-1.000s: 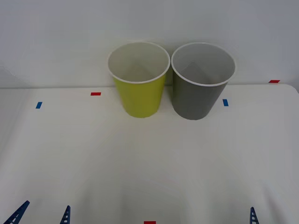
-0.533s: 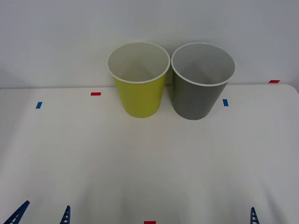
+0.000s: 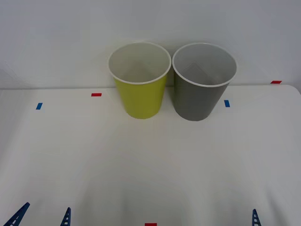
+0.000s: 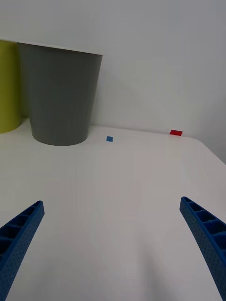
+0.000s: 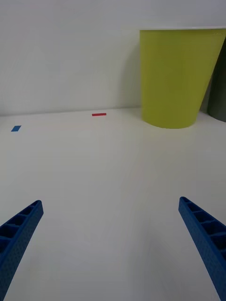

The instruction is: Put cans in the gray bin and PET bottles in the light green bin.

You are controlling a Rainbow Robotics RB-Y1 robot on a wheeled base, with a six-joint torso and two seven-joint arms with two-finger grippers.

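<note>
The light green bin and the gray bin stand upright side by side at the back of the white table, green on the left, and both look empty inside. My left gripper is open at the near left edge, well short of the bins. Its wrist view has the light green bin ahead and a sliver of the gray bin. My right gripper is open at the near right, facing the gray bin. Neither holds anything. The cans and PET bottles are out of view.
Small tape marks lie on the table: red and blue on the left, blue and red on the right, red at the front. A white wall stands right behind the bins.
</note>
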